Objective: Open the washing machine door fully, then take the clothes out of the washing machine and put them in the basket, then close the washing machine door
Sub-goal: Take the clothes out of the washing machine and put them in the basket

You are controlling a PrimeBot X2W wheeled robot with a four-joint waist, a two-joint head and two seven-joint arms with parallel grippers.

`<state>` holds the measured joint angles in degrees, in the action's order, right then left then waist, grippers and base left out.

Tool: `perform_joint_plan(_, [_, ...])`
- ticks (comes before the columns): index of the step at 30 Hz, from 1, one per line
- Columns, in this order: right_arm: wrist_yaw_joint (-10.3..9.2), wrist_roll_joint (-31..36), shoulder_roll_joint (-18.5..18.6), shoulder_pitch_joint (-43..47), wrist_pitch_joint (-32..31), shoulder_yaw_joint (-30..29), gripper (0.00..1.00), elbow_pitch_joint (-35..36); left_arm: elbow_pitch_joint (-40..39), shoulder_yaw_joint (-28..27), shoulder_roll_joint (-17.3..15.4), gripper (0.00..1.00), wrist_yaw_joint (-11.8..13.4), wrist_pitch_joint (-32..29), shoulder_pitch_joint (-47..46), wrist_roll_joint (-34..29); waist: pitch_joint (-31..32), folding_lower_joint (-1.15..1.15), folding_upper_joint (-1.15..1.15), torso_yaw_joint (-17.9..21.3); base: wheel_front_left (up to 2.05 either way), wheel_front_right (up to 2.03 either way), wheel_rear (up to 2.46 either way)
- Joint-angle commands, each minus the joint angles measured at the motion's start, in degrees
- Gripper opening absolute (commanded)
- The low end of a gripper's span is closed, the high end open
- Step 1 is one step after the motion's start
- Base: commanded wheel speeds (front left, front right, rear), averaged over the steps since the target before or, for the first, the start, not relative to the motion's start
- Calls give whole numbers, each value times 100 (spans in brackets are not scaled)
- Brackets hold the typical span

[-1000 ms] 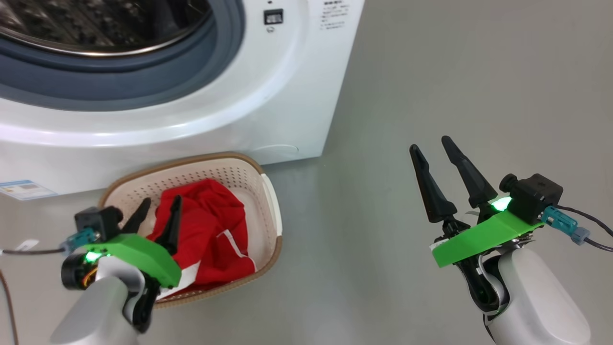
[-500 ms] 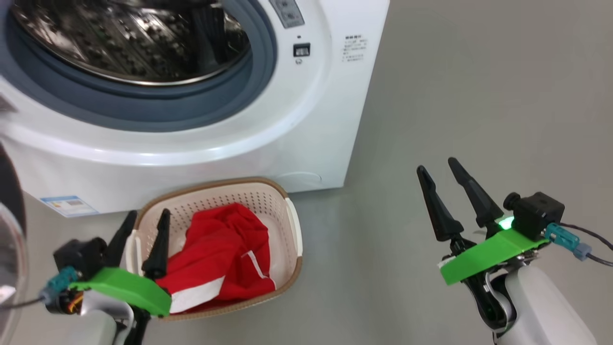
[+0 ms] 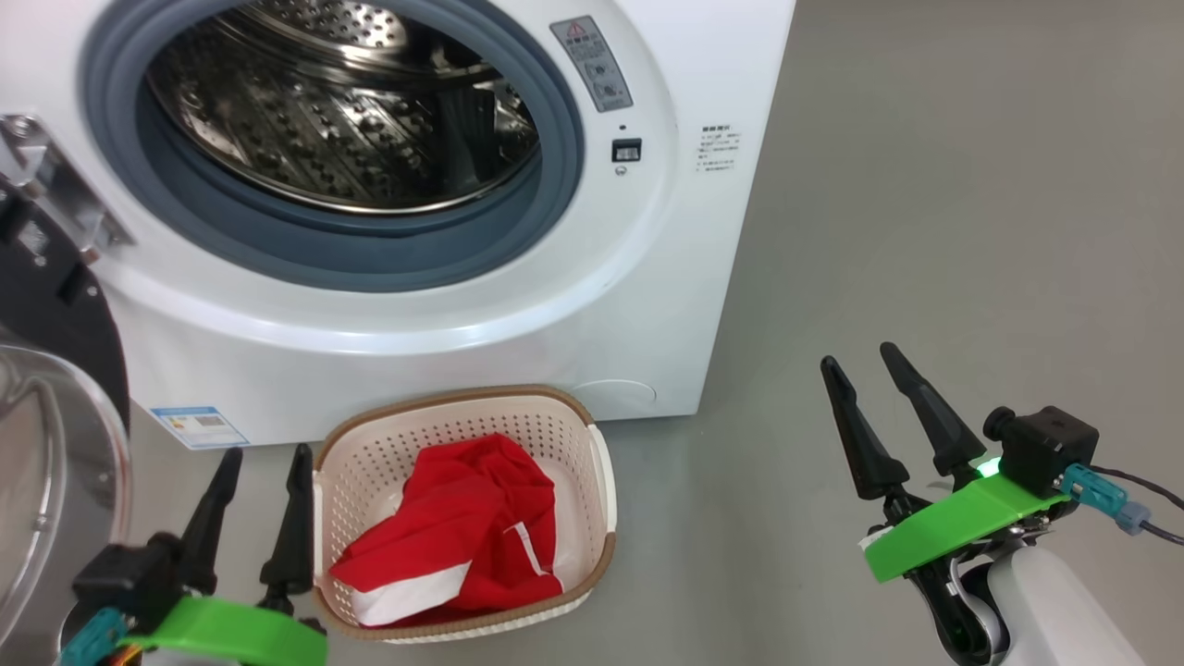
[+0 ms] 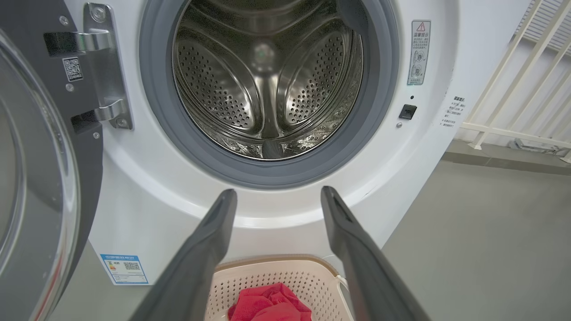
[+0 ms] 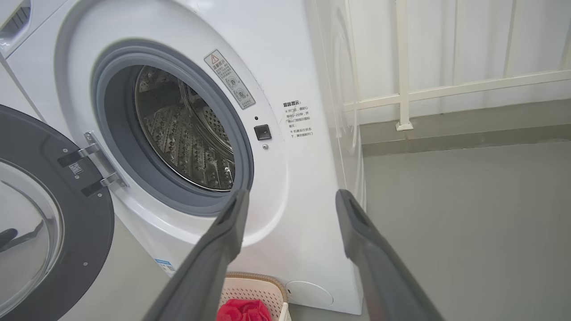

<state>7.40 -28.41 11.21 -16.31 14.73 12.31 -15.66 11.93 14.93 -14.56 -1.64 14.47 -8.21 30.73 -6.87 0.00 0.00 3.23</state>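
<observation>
Clothes point(image 3: 462, 527): head view, lower centre, inside basket point(image 3: 603, 481), below washing machine point(image 3: 666, 305)
Washing machine door point(image 3: 55, 462): left edge, swung open
Left gripper point(image 3: 266, 451): lower left, beside basket, fingers apart, empty
Right gripper point(image 3: 857, 355): lower right, fingers apart
Left wrist view: drum point(image 4: 267, 80), upper centre
Right wrist view: railing point(image 5: 401, 67), upper right

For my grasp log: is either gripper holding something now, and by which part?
Nothing is held. The left gripper and the right gripper are both open and empty; the clothes lie in the basket, apart from both.

Grey floor point(image 3: 925, 185) — wht railing point(image 5: 403, 67) behind
</observation>
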Motion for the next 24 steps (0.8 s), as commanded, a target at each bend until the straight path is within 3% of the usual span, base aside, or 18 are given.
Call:
perform_joint_plan(1, [9, -39, 47, 55, 27, 82, 100, 154, -323, -255, -201, 100, 66, 49, 13, -42, 80, 0, 0, -61, 0, 0, 0])
perform_joint_plan(11, [9, -4, 62, 138, 27, 49, 100, 199, -1223, -521, -401, 100, 377, -75, 365, 22, 123, 0, 0, -186, 0, 0, 0])
perform_joint_plan(24, [9, 16, 116, 86, 27, 93, 100, 219, -1293, -540, -355, 100, 551, -45, 491, -48, 108, 0, 0, -206, 0, 0, 0])
